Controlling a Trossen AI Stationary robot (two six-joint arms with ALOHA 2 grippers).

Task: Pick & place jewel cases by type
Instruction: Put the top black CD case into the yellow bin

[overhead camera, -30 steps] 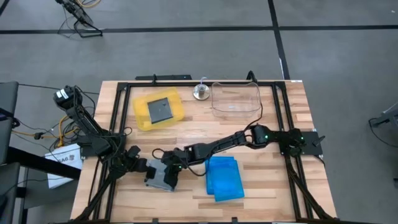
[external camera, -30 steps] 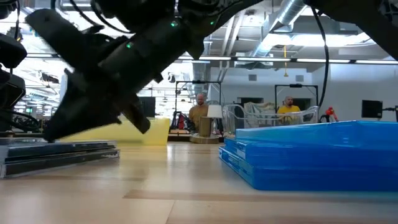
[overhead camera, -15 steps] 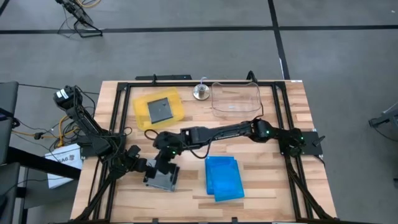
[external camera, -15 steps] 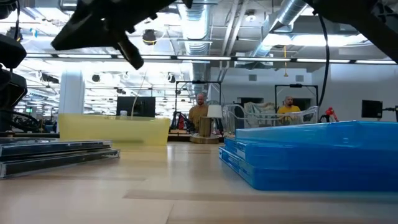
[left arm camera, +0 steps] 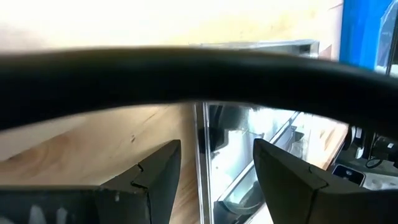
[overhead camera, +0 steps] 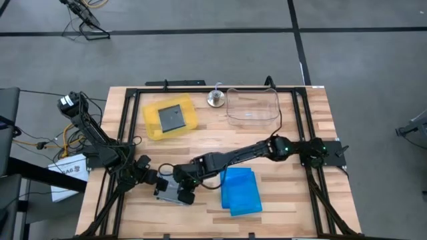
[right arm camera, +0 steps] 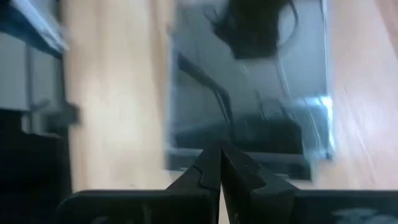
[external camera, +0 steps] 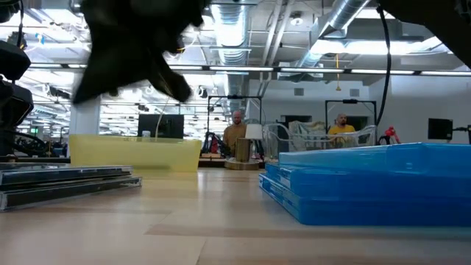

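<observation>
Hovering over the near left part of the table (overhead camera: 280, 207), the right pincer (overhead camera: 185, 190) has its fingers (right arm camera: 211, 171) pressed together, with nothing between them. It is at the end of the right arm, which reaches across from the right edge. Directly beneath it lies the stack of clear-grey jewel cases (overhead camera: 171, 191); the right wrist view looks down on the glossy top case (right arm camera: 249, 118), and the fingertips are clear of it.

The left pincer (overhead camera: 148, 177) sits just beside the same stack, on its left, low at the table. Its fingers (left arm camera: 155, 177) stand apart, and the edge of a clear-grey case (left arm camera: 205, 162) runs into the gap between them; whether the fingers press on it cannot be told.

To the right of the grey stack, near it but apart, lies a stack of blue jewel cases (overhead camera: 239, 191), flat on the wood. In the low view the grey stack (external camera: 66, 184) lies at the left and the blue stack (external camera: 368, 184) at the right, with bare table between.

Farther back on the left stands a yellow tray (overhead camera: 152, 127) holding one clear-grey case (overhead camera: 173, 117) with a dark insert. To its right, at the back edge, stands a clear plastic tub (overhead camera: 252, 107); nothing shows inside it. Between tray and tub sits a small round metal object (overhead camera: 215, 99).
</observation>
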